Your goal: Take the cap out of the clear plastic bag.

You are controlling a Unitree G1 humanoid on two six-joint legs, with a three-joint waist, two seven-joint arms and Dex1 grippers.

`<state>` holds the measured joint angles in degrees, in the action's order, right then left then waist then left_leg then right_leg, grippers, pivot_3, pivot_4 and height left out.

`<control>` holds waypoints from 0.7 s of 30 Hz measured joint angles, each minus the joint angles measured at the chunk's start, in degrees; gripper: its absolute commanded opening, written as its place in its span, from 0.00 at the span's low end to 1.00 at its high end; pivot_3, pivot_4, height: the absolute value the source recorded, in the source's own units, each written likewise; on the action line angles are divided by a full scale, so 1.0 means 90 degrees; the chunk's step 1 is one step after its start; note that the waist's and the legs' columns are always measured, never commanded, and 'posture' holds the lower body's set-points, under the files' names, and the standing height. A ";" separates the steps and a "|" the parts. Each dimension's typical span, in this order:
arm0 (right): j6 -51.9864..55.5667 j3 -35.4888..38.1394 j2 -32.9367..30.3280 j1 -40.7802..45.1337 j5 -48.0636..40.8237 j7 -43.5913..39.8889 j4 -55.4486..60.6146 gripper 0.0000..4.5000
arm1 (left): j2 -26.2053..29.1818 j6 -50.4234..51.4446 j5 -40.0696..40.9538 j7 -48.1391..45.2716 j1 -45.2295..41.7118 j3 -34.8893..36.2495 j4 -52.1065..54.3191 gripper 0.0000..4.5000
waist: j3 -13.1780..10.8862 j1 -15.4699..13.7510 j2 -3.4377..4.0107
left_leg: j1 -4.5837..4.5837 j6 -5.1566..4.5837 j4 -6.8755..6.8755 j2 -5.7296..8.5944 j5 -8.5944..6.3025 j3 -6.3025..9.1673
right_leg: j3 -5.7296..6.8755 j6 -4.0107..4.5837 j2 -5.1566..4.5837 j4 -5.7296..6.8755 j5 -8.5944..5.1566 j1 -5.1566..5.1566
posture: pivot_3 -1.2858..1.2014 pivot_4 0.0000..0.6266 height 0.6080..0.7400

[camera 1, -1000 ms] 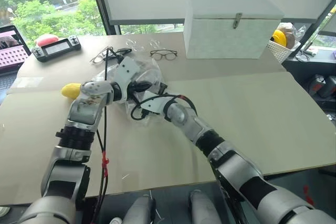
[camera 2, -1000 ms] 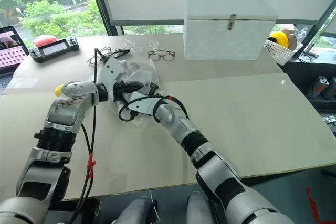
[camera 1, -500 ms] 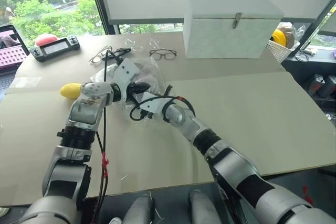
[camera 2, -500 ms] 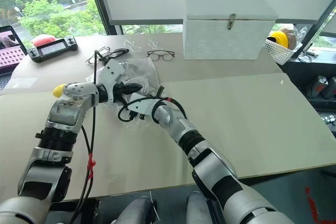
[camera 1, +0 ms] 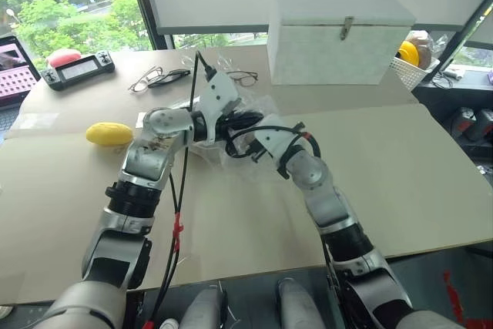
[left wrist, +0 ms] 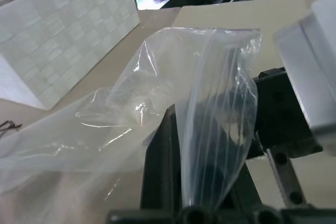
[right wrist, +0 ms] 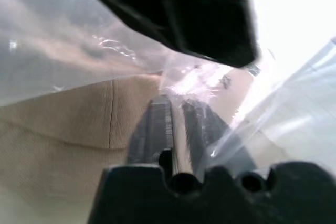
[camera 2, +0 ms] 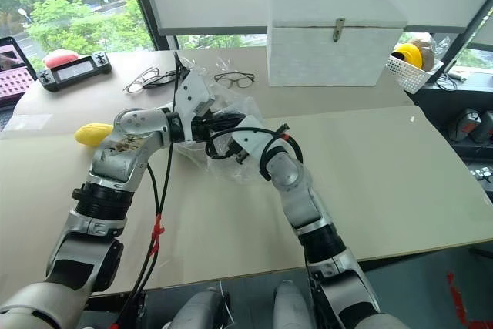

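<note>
The clear plastic bag (camera 1: 233,156) hangs crumpled between my two grippers, lifted above the beige table (camera 1: 400,175) near its middle. My left gripper (camera 1: 248,121) is shut on a fold of the bag's film (left wrist: 210,103), reaching in from the left. My right gripper (camera 1: 240,149) meets it from the right, its fingers (right wrist: 157,124) close together with film pinched between them. Beige fabric with a stitched seam, seemingly the cap (right wrist: 63,140), lies just beside those fingers behind the plastic. I cannot make out the cap in the head views.
A white box with a metal latch (camera 1: 339,36) stands at the back. Two pairs of glasses (camera 1: 243,77) (camera 1: 150,78) and a handheld console (camera 1: 77,69) lie behind the bag. A yellow oval object (camera 1: 109,133) rests left of my left arm. A white basket (camera 1: 416,71) sits at the far right.
Both grippers have risen and shifted right together, carrying the bag up off the table. My right forearm has swung in from the right and now stands steeper.
</note>
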<state>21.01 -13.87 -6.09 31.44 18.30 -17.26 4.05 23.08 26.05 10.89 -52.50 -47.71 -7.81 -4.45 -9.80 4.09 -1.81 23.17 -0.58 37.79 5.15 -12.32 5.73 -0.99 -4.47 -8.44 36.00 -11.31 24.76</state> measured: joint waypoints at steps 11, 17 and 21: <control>0.0832 0.0447 0.0070 -0.0386 -0.0840 -0.0218 0.1508 0.99 | 0.0235 0.0037 -0.0060 0.0086 0.0088 0.0011 -0.0190 0.00 | 0.0000 -0.0096 0.0000 | 0.0008 0.0001 0.0003 0.0003 0.0001 0.0005 | -0.0002 0.0004 0.0000 0.0001 0.0002 0.0004 | 0.52 0.24 1.00; 0.1937 0.1044 -0.0635 -0.1414 -0.1912 -0.1050 0.3290 0.99 | 0.0268 0.0046 -0.0063 0.0068 0.0108 -0.0040 -0.0270 0.00 | 0.0000 -0.0204 0.0000 | 0.0009 -0.0003 0.0003 0.0004 -0.0002 0.0004 | 0.0000 0.0004 0.0000 -0.0015 0.0001 -0.0009 | 0.52 0.24 1.00; 0.2475 0.1299 -0.1139 -0.2105 -0.2410 -0.1356 0.3914 0.99 | 0.0241 0.0045 -0.0061 0.0068 0.0107 -0.0079 -0.0287 0.00 | 0.0000 -0.0201 0.0000 | -0.0008 -0.0004 0.0003 0.0000 -0.0002 0.0000 | 0.0002 0.0011 0.0000 -0.0021 -0.0005 -0.0026 | 0.52 0.24 1.00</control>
<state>43.29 -2.18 -16.34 12.49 -3.39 -29.47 39.28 25.25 26.45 10.33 -51.89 -46.75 -8.53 -7.04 -9.81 2.28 -1.81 23.09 -0.61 37.82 5.15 -12.34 5.73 -0.97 -4.37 -8.44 35.80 -11.35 24.53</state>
